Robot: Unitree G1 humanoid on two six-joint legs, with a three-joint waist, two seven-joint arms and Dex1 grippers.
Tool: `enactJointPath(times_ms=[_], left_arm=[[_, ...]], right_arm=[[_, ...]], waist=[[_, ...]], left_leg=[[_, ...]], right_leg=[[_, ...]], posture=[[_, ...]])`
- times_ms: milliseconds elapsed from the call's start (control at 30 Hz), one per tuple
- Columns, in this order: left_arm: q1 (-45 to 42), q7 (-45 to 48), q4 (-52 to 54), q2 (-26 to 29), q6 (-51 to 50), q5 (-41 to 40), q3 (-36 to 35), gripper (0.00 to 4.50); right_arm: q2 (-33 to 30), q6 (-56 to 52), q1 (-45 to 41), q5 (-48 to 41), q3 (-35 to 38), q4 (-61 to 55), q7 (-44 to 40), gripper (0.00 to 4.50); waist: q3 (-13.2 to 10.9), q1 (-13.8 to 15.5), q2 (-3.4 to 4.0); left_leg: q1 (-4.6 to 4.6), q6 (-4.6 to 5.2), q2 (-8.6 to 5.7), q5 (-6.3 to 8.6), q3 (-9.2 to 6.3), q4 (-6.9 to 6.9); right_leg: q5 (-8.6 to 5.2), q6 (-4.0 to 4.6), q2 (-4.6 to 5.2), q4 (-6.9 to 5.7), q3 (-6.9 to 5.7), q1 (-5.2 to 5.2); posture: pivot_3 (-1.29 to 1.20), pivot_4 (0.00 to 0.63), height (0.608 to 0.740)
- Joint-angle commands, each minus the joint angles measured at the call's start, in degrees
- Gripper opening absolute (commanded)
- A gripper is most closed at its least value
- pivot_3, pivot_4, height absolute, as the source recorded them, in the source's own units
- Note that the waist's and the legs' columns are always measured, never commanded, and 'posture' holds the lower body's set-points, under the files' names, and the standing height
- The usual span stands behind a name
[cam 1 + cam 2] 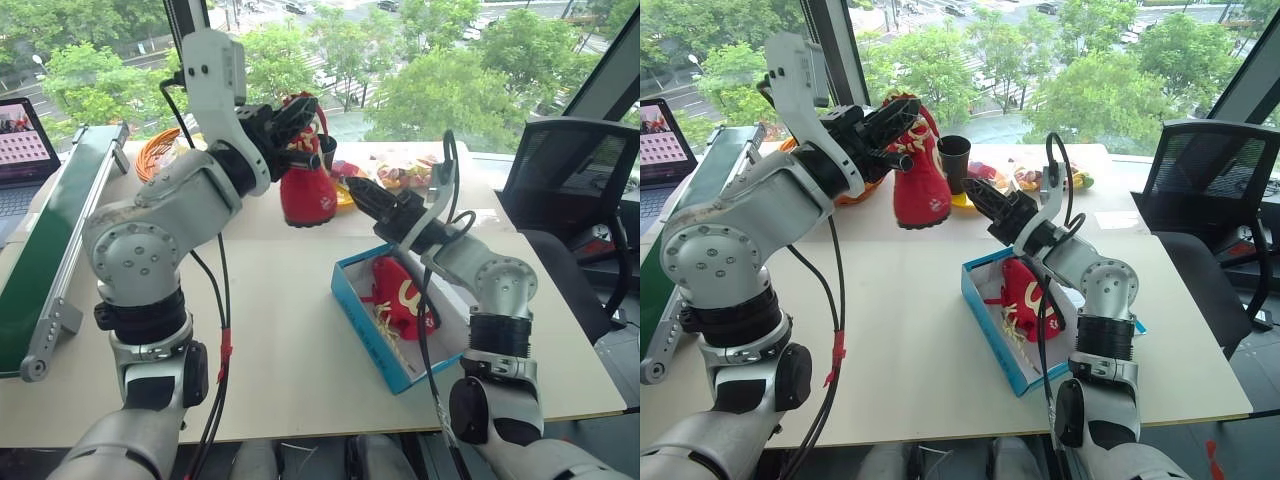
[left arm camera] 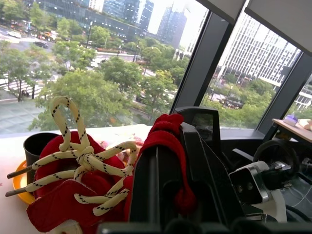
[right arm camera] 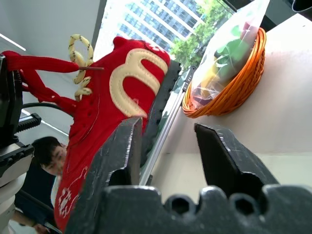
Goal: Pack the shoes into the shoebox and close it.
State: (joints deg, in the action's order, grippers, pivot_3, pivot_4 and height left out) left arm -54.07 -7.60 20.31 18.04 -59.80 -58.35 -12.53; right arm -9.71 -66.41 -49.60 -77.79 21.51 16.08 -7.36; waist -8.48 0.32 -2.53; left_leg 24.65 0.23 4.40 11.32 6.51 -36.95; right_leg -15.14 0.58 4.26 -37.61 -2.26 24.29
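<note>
The left claw [image 1: 290, 125] was clamped on the collar of a small red cloth shoe [image 1: 306, 190] with white laces, holding it up above the pale counter [image 1: 280, 330]. The right claw [image 1: 362, 195] stood wide, holding nothing, near that shoe. The other red shoe [image 1: 400, 295] already lay in the bright blue cardboard box [image 1: 362, 320]. One shoe and closing remained. I saw no lid and couldn't read any writing.

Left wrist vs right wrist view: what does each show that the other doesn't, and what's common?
Left wrist only: the left gripper shut on the held shoe's red collar. Right wrist only: the right gripper open, an orange wicker basket of bagged items, a person. Both: that same red shoe.
</note>
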Motion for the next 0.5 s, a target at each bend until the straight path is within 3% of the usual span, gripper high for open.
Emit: enactJointPath(times_ms=[33, 500], left_arm=[[-1.37, 0.03, 2.3, -0.05, 2.1, 0.18, -0.84, 0.0], [-1.38, 0.51, 2.42, 0.14, 1.94, -0.09, -0.66, 0.0]], right_arm=[[0.23, 1.81, -0.92, -0.45, 1.28, -1.12, 0.19, 4.46], [2.16, 1.03, 3.99, -0.84, -0.85, -5.23, 2.85, 4.46]], waist=[[0.0, 0.03, 0.0], [0.0, 0.01, 0.0]], left_leg=[[0.0, 0.0, 0.0, 0.0, 0.0, 0.0], [0.0, 0.0, 0.0, 0.0, -0.01, 0.0]], right_leg=[[0.0, 0.0, 0.0, 0.0, 0.0, 0.0], [0.0, 0.0, 0.01, 0.0, -0.01, 0.0]], posture=[[0.0, 0.15, 0.737], [0.0, 0.15, 0.737]])
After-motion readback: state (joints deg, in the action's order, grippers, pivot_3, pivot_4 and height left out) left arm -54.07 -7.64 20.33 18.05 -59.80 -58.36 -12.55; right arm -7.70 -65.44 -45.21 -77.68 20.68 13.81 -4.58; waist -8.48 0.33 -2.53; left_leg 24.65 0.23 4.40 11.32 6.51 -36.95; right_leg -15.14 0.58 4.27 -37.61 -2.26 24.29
